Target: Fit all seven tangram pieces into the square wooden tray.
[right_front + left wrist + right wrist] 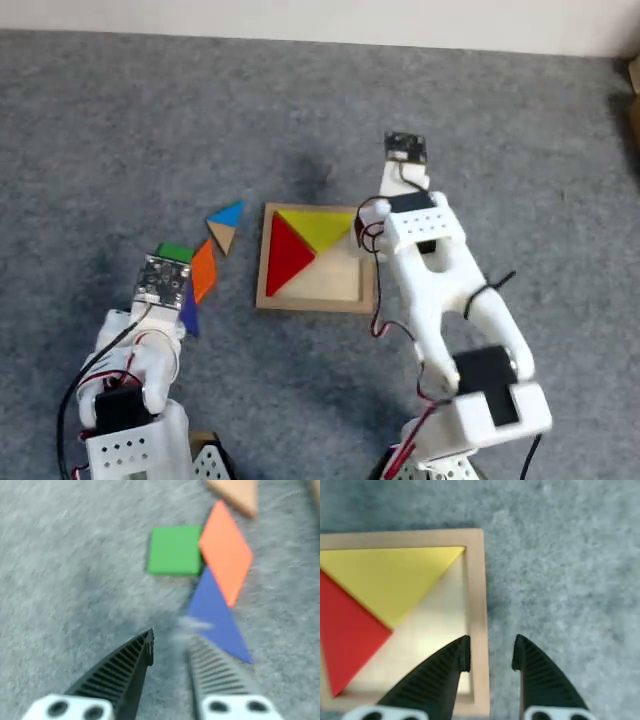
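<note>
Left gripper, the nearer arm, jaws apart, with the blue triangle on the carpet just beyond its tips, long axis slanting away; right gripper, jaws apart, straddles the tray rim.

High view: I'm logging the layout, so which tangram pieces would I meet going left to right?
Green square piece → dark blue triangle piece → orange parallelogram piece → tan triangle piece → light blue triangle piece → red triangle piece → yellow triangle piece.
</note>
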Robot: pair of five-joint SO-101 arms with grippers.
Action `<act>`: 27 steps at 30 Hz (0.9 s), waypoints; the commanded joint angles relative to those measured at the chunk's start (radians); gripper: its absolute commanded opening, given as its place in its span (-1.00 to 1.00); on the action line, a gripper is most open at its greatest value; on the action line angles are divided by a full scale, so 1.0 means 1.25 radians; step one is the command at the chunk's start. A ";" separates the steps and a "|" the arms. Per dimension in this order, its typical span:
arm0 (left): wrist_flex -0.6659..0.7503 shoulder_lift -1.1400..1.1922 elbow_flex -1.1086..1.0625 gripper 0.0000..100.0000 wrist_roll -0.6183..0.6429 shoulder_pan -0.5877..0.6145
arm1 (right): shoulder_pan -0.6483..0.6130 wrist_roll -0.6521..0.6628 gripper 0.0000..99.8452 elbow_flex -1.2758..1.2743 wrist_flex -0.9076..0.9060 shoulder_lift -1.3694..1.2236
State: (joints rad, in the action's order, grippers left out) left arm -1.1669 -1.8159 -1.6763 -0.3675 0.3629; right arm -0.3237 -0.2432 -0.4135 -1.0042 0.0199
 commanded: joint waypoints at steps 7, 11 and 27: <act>-0.065 0.001 0.101 -0.57 -0.005 0.053 | 0.012 0.164 -0.88 -0.094 -0.111 0.348; -0.087 0.002 0.141 -0.56 -0.006 0.052 | 0.057 0.218 -0.99 -0.211 -0.111 0.455; -0.191 0.003 0.315 -0.47 -0.050 0.034 | 0.233 0.218 -0.98 -0.641 -0.110 0.791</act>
State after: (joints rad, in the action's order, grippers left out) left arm -1.4001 -1.8267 -1.3433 -0.4258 0.4196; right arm -0.0721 0.0207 -1.1776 -1.1362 0.9191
